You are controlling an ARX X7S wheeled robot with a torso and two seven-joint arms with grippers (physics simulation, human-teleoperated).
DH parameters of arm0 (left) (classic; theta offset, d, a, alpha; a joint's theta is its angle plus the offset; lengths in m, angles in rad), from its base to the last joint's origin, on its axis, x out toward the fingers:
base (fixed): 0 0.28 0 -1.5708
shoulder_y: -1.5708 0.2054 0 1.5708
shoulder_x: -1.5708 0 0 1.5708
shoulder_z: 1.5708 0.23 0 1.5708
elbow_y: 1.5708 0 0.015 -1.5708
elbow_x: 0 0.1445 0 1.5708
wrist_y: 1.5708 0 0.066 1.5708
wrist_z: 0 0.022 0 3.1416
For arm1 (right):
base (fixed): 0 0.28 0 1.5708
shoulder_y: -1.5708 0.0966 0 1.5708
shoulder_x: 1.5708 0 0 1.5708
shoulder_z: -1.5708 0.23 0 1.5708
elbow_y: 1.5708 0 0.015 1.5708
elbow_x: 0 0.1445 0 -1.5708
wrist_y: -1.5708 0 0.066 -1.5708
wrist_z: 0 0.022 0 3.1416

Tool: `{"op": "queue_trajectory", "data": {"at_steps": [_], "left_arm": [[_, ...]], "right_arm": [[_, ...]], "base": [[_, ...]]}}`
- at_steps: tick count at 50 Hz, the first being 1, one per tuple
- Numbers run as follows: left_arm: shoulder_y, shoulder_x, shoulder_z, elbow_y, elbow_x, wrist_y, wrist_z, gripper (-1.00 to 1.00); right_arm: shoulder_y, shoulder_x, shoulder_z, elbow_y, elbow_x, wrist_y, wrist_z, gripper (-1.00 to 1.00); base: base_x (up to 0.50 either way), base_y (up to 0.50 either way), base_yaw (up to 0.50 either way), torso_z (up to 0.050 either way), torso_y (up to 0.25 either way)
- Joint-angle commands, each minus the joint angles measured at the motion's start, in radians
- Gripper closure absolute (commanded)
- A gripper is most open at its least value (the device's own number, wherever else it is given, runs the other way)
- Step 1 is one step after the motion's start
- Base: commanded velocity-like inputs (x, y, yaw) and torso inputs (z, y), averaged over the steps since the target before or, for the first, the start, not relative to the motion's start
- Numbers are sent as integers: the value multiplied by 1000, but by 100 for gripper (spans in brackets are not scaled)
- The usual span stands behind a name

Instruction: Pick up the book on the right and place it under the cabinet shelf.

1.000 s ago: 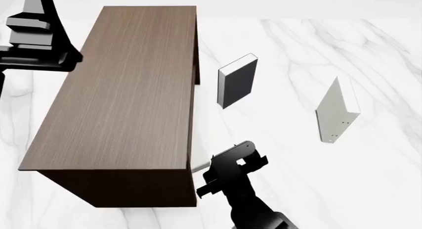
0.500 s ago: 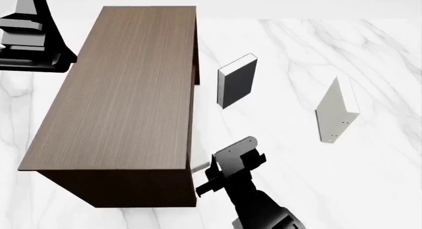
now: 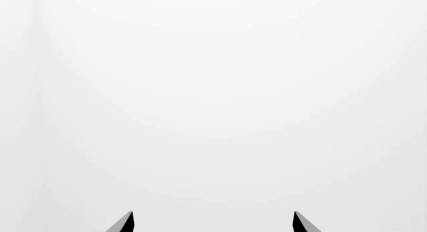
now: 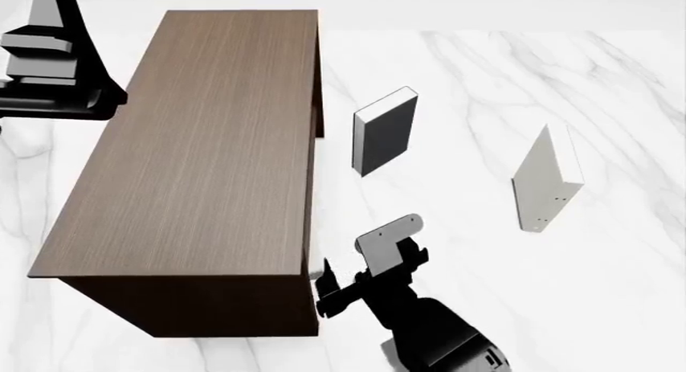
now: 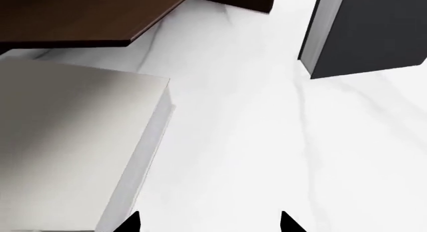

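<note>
The book [image 5: 73,142] is pale grey-white and lies flat on the floor, its far end under the overhang of the dark brown cabinet shelf [image 5: 93,16]. In the head view only a pale sliver of the book [image 4: 320,267] shows beside the cabinet shelf [image 4: 204,147]. My right gripper [image 5: 210,223] is open and empty, with the book just beside one fingertip. In the head view the right gripper [image 4: 362,267] hovers by the cabinet's near right corner. The left gripper [image 3: 212,223] is open over blank white, and in the head view the left gripper [image 4: 59,99] is high at far left.
A thicker black-covered book [image 4: 386,132] stands upright right of the cabinet, and this black-covered book [image 5: 367,31] is also ahead of the right gripper. Another thin pale book [image 4: 547,179] with small dots stands upright farther right. White marble floor [image 4: 483,83] lies all around.
The right arm has shifted slightly, its wrist turning and its forearm moving right. The left arm moved a little. Neither upright book has moved.
</note>
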Motion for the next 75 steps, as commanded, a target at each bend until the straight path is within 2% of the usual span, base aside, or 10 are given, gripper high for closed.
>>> {"op": "queue_trajectory", "data": {"at_steps": [1, 8, 15, 23, 42, 75], "left_arm": [[5, -2, -2, -1, -4, 8, -2, -100], [6, -6, -4, 0, -12, 8, -5, -100], [8, -11, -3, -1, -11, 10, -6, -100], [22, -16, -9, -3, -8, 20, -1, -100], [23, -27, -16, 5, -30, 18, -16, -100], [49, -21, 10, -7, -1, 49, -8, -100]], "right_arm": [[-35, -26, -76, 17, 257, 17, -138, -100], [-30, -25, -89, 24, 239, 4, -128, -100], [2, -24, -69, 54, 156, -88, -38, -100], [112, -22, -39, 223, 36, -219, 58, -100], [202, 21, -22, 340, -38, -283, 130, -100], [103, 177, 26, -207, 79, -44, 208, -100]], "base": [[0, 0, 0, 0, 0], [0, 0, 0, 0, -1], [0, 0, 0, 0, -1], [0, 0, 0, -1, -1], [0, 0, 0, 0, 0], [0, 0, 0, 0, 0]]}}
